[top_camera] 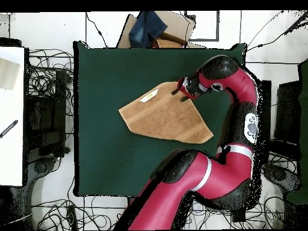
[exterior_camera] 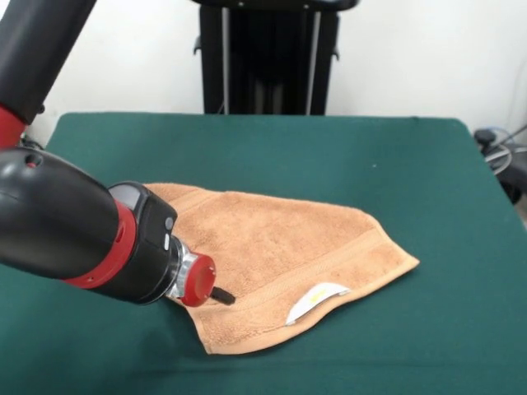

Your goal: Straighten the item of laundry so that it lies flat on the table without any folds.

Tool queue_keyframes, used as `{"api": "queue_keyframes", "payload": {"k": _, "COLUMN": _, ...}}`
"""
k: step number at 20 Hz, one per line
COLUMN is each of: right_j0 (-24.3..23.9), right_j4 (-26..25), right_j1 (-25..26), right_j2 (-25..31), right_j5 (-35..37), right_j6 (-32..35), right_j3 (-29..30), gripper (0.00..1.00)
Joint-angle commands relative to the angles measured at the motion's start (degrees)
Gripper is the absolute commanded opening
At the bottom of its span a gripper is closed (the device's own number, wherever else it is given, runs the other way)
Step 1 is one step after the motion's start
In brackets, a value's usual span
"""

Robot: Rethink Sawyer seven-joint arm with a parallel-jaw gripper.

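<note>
The item of laundry [exterior_camera: 280, 247] is an orange-tan terry towel lying mid-table in an uneven four-sided shape, with a woven band along its near right edge. Its white label [exterior_camera: 317, 300] with a yellow mark curls up at the near edge. The gripper [exterior_camera: 221, 295] is down at the towel's near left edge, touching or just above the cloth; the arm's red and black wrist hides how it stands. In the overhead view the gripper [top_camera: 178, 91] sits at the towel's [top_camera: 162, 117] upper corner, next to the label [top_camera: 148, 96]. The table [exterior_camera: 346, 148] has a dark green top.
A black stand [exterior_camera: 263, 58] rises behind the table's far edge, and cables [exterior_camera: 494, 144] lie off its right side. In the overhead view a cardboard box with blue cloth [top_camera: 157, 29] sits beyond the table [top_camera: 99, 156], and a white surface [top_camera: 12, 108] lies to the left.
</note>
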Motion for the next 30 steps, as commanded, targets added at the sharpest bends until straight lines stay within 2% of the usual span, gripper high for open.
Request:
{"api": "queue_keyframes", "payload": {"k": 1, "right_j0": 1.6, "right_j4": 0.8, "right_j1": -0.9, "right_j2": 3.7, "right_j5": 3.9, "right_j6": 4.4, "right_j3": 0.8, "gripper": 1.00}}
{"api": "queue_keyframes", "payload": {"k": 8, "right_j0": 1.5, "right_j4": 1.2, "right_j1": -2.0, "right_j2": 3.4, "right_j5": 6.7, "right_j6": 5.8, "right_j3": 1.0, "gripper": 1.00}}
{"api": "queue_keyframes", "payload": {"k": 14, "right_j0": 1.2, "right_j4": 1.0, "right_j1": 0.5, "right_j2": 4.5, "right_j5": 9.7, "right_j6": 5.5, "right_j3": -2.6, "gripper": 1.00}}
{"api": "queue_keyframes", "payload": {"k": 15, "right_j0": 1.3, "right_j4": 0.7, "right_j1": 2.0, "right_j2": 5.1, "right_j5": 10.5, "right_j6": 5.4, "right_j3": -4.6, "gripper": 1.00}}
{"api": "queue_keyframes", "payload": {"k": 21, "right_j0": 1.6, "right_j4": 0.8, "right_j1": 4.6, "right_j2": 6.8, "right_j5": 11.2, "right_j6": 5.3, "right_j3": -7.3, "gripper": 1.00}}
{"api": "queue_keyframes", "payload": {"k": 30, "right_j0": 1.5, "right_j4": 1.4, "right_j1": 6.4, "right_j2": 8.6, "right_j5": 11.4, "right_j6": 6.2, "right_j3": -7.8, "gripper": 1.00}}
